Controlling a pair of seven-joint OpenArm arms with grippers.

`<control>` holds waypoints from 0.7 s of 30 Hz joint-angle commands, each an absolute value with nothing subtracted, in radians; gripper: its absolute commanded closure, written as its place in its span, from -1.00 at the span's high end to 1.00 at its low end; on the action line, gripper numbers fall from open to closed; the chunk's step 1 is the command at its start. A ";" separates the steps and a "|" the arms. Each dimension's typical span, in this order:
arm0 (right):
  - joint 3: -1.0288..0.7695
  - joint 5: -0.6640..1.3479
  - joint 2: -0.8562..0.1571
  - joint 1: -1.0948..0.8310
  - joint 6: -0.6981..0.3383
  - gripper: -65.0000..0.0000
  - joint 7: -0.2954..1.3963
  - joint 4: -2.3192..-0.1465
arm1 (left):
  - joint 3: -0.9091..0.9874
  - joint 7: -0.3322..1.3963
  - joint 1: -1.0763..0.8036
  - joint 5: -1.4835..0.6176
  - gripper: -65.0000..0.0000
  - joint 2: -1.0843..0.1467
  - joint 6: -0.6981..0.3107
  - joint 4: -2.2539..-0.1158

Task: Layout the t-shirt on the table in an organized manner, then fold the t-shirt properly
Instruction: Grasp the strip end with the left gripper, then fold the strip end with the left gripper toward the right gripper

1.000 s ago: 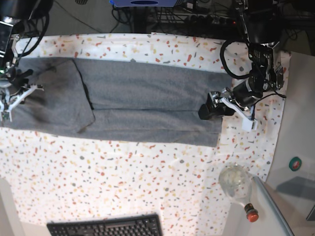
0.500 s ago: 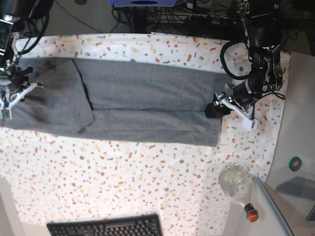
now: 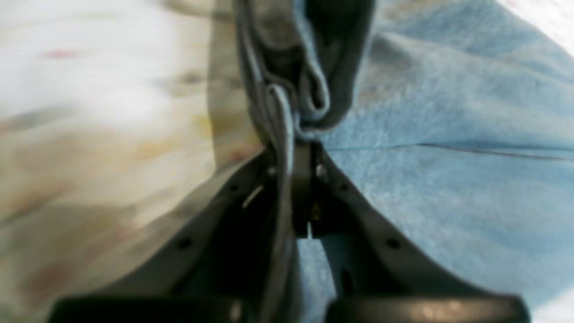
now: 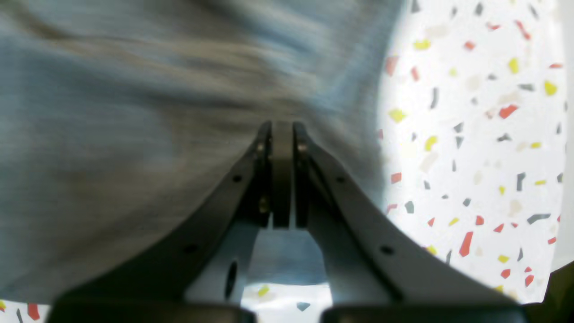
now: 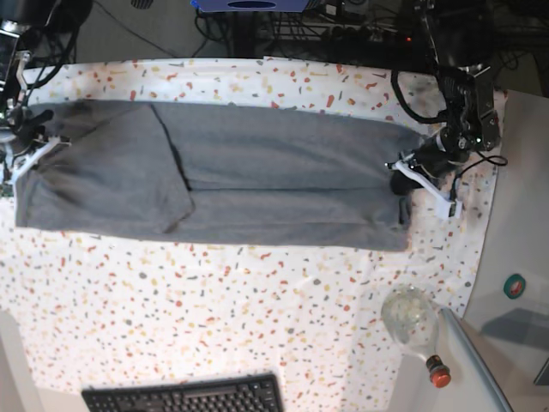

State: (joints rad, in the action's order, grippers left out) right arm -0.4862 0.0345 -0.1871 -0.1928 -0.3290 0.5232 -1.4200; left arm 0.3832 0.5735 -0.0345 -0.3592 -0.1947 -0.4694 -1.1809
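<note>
The grey t-shirt lies in a long band across the flecked table, with one part folded over at the left. At the band's right end, my left gripper is shut on the hem. The left wrist view shows bunched t-shirt fabric pinched at the left gripper. My right gripper is shut at the band's left end. In the right wrist view, wrinkles in the t-shirt run toward the right gripper, and the table shows to the right.
A clear bottle with a red cap lies near the table's front right corner. A black keyboard sits at the front edge. Cables run behind the table. A plain grey surface borders the right side.
My left gripper has shut on the shirt's right edge and moved right. The shirt has slid right, and its folded-over part has shifted right. The right gripper has shifted slightly, still shut.
</note>
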 commanded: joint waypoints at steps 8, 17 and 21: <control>-0.492 0.038 -0.205 -0.176 -0.326 -1.00 0.503 -1.442 | 0.137 0.558 -0.143 -0.222 -1.00 -0.194 -0.323 -1.613; -0.493 0.038 -0.232 -0.177 -0.326 -1.00 0.503 -1.442 | -0.206 0.558 -0.136 -0.174 -1.00 -0.133 -0.174 -1.607; -0.493 0.038 -0.232 -0.179 -0.326 -1.00 0.503 -1.442 | -0.288 0.558 -0.113 -0.176 -1.00 -0.101 -0.159 -1.563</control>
State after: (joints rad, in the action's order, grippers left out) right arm -0.4870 0.0372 -0.2142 -0.1852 -0.3290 0.5209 -1.4212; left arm -0.2878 0.5812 -0.1295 -0.1680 -0.1081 -0.1623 -1.5475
